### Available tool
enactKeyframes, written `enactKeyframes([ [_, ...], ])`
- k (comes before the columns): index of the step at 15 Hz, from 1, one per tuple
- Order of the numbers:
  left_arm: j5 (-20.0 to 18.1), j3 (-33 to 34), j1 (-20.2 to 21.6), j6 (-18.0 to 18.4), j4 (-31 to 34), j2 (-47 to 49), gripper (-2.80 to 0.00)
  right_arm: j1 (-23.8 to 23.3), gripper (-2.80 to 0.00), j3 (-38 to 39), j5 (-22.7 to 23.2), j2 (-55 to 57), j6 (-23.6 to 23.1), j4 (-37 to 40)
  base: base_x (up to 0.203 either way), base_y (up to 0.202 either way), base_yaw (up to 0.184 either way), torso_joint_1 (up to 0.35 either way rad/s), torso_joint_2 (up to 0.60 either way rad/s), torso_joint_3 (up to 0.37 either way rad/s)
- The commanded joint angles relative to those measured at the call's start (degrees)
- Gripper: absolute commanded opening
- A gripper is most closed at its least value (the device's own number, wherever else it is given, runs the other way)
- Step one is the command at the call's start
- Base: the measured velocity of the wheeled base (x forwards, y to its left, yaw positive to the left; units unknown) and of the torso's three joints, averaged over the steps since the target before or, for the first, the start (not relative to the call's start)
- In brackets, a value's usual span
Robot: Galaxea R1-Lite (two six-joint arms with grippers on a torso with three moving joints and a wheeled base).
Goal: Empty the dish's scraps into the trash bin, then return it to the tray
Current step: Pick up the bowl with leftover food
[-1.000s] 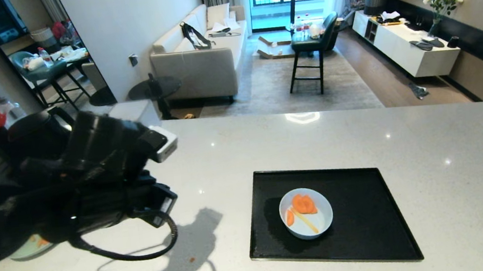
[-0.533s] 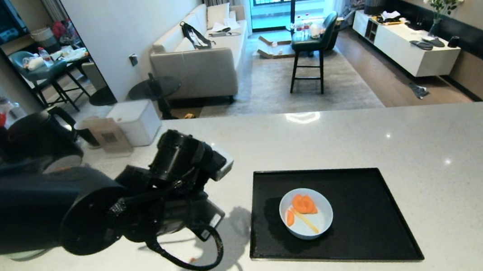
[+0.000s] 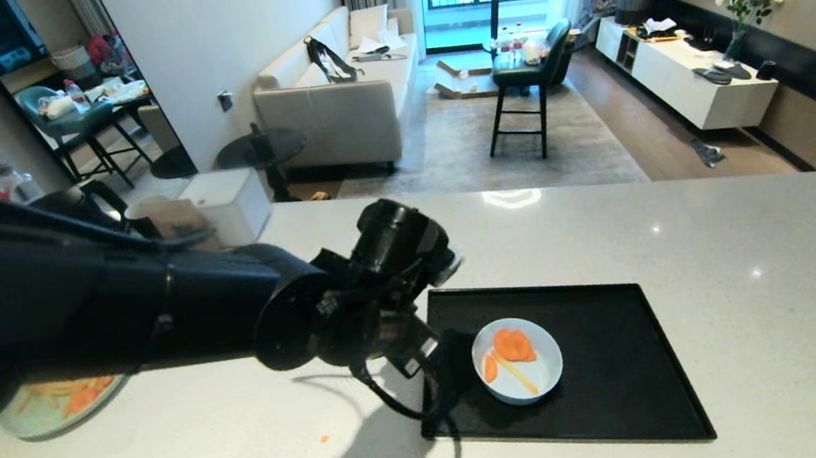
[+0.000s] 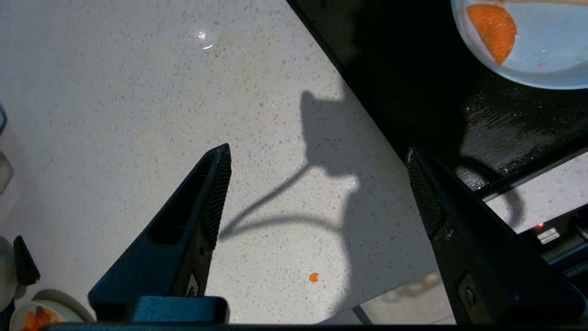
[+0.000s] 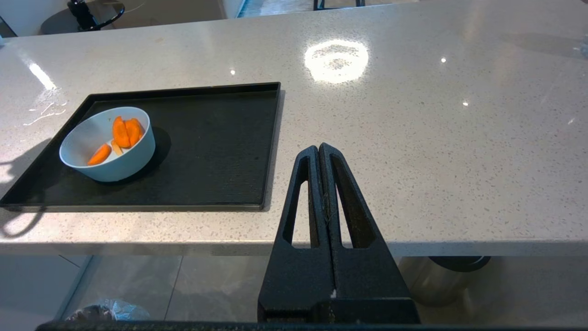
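The left arm has swung right across the counter (image 3: 686, 243) since the earlier frame, and the left gripper (image 4: 317, 193) now hangs over the tray's (image 3: 626, 388) near-left corner, its jaws spread wide and empty. The dish (image 3: 517, 360) sits on the tray's left half, just right of the gripper, with the scraps (image 3: 511, 348) inside. The right gripper (image 5: 320, 154) is parked above the counter's near edge, jaws pressed together.

Risks, as I judge them: a finger coming down on the rim could tip the dish and spill the scraps, or it could catch the tray's raised edge and shove the tray.

A green plate (image 3: 59, 403) of orange and yellow pieces lies at the near left, a white box (image 3: 228, 203) at the far left, and a crumb (image 4: 313, 276) on the counter. A plastic-lined bin (image 5: 108, 311) shows below the counter; reaching it means lifting the dish clear over the near edge.
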Motion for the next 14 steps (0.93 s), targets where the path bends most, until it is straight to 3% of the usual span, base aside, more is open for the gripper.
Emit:
enactKeyframes([
  [1,0.11,-7.95,-1.12,0.06,7.74,3.49,0.00,0.01,-2.80,0.00,-0.01,-0.02,0.02,-0.06,0.000,0.000,0.000,0.000,0.00,0.000],
  [10,-0.27,-30.31,-4.88,-0.56,16.37,17.91,0.00,0.01,-2.80,0.00,-0.01,-0.02,0.02,0.00,0.000,0.000,0.000,0.000,0.00,0.000],
  [14,-0.45,-33.13,-4.80,-2.15,17.89,22.16,0.00,0.01,-2.80,0.00,-0.01,-0.02,0.02,0.00,0.000,0.000,0.000,0.000,0.00,0.000],
])
